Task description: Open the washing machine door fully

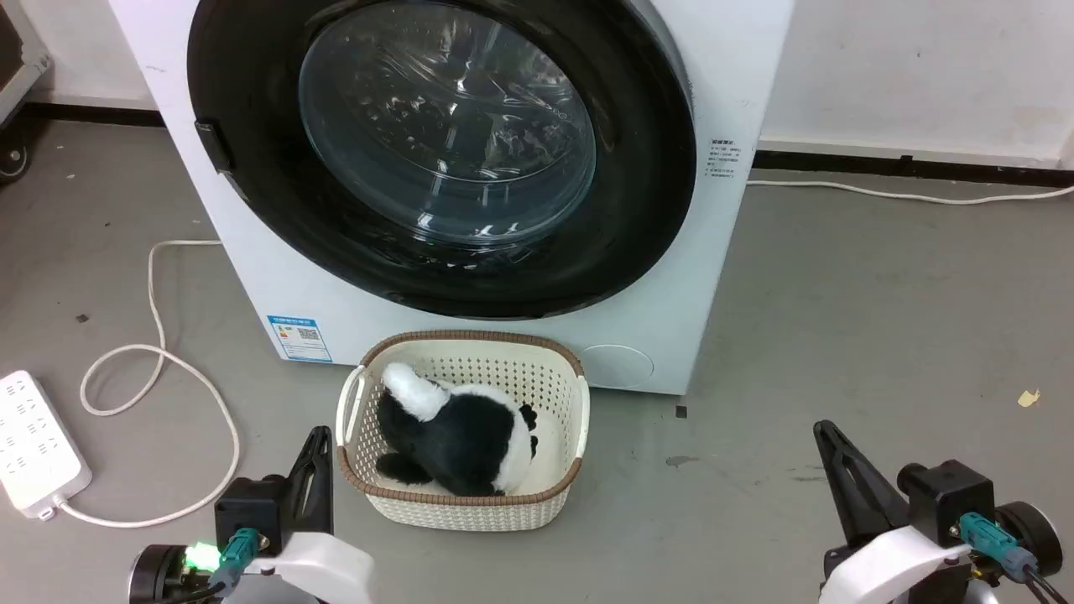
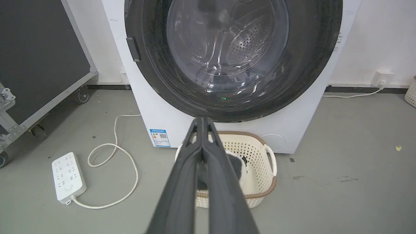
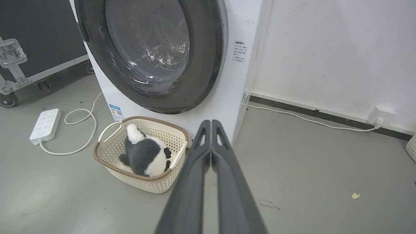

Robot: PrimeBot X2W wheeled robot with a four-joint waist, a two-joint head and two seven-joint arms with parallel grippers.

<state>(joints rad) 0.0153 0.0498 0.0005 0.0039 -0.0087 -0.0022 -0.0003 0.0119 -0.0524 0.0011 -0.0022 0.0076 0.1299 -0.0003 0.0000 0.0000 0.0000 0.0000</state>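
While both pairs of jaws rest closed and empty either side of the basket point(image 1: 463, 510), the washing machine door point(image 1: 445, 126) stands shut beyond them. It is likely rigid, weighty and slick, best hooked at the black tab point(image 1: 211, 144) above the left jaws.

Nothing properly readable here tbh. The washing machine point(image 1: 520, 344) has a blue sticker point(image 1: 299, 338) with a QR code low on its front, plus a little block of dark print point(image 1: 723, 158) beside the washing machine door point(image 1: 252, 210). Both are too tiny to make out.
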